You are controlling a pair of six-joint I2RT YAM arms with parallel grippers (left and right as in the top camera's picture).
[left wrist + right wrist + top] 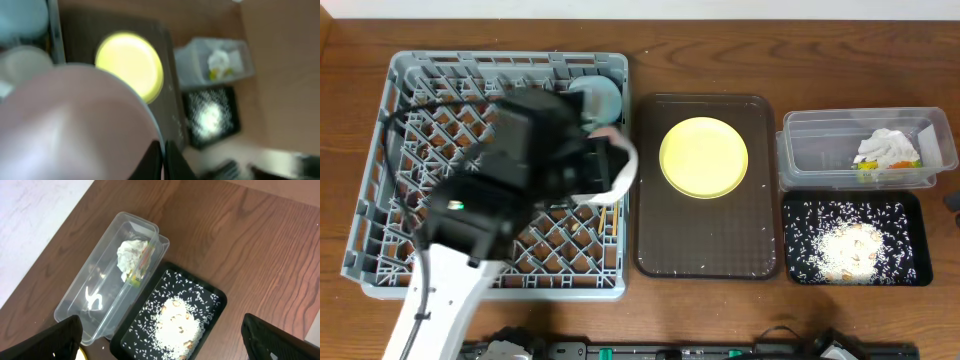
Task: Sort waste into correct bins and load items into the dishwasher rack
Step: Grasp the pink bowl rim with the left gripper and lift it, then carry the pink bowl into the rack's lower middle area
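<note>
The left arm (470,210) hides much of the grey dishwasher rack (380,200). Over the rack's right edge the left hand (162,160) is clenched on the rim of a white bowl (75,125), blurred in the wrist view. The right hand (160,330) gapes empty above the clear tub (100,280) and black tray (217,300)

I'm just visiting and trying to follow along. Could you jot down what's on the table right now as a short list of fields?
Left side: grey rack, with a light-blue dish in its far corner
Left arm: left fingers shut on the rim of the white bowl, over the rack
Right arm: right fingers open, holding nothing, above the bins
Middle: brown tray with only the yellow plate on it
Clear tub: tissue and wrapper inside
Black tray: rice scraps
</note>
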